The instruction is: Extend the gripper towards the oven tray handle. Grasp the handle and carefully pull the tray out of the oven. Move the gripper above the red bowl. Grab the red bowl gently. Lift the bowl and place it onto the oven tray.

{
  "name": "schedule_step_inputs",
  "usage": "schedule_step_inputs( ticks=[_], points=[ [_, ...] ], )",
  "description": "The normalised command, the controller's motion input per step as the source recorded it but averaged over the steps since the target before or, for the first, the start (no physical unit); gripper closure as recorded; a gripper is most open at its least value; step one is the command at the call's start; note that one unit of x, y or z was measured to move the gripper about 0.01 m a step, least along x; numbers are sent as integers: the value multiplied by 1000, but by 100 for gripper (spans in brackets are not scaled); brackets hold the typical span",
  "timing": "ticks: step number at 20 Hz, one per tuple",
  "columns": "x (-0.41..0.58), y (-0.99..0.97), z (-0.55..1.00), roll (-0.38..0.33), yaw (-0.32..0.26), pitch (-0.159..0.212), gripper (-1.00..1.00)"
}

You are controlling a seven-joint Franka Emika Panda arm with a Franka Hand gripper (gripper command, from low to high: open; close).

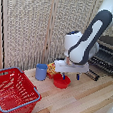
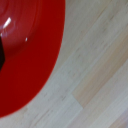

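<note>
- The gripper hangs low at the middle of the wooden table, its white flat body directly over the red bowl; the fingers reach down to the bowl's rim, but they are spread wide, not pinched on it.
- In the wrist view the red bowl fills the upper left of the picture, its curved outer edge sweeping across pale wood planks; a dark sliver at the picture's edge may be a fingertip, too little to judge.
- The bowl sits on the tabletop, with bare wood on its front side and toward the exterior view's right.
- Just behind the bowl, toward the exterior view's left, stands a blue cup, near but apart from it; a small yellow and red item lies between cup and gripper, partly hidden.
- The red mesh basket with a blue rim takes up the corner at the exterior view's left, well apart from the bowl.
- At the exterior view's right stands the oven, its tray of thin dark bars drawn forward out of the front opening.
- The bulky white arm rises between bowl and oven, crowding the near edge of the tray.
- A woven screen closes off the back of the table.
</note>
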Motion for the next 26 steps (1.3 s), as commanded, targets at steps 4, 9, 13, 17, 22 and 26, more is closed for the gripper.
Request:
schedule_step_inputs(
  ticks=[4, 9, 13, 17, 22, 26],
  points=[
    [0, -193, -281, -60, 2, -87, -100],
    [0, -23, -453, -22, 10, -11, -100],
    [0, -72, -244, 19, 5, 0, -100],
    [0, -4, -8, 13, 0, 0, 100],
    [69, -6, 0, 0, 0, 0, 100],
    [19, -14, 0, 0, 34, 4, 100]
  ],
)
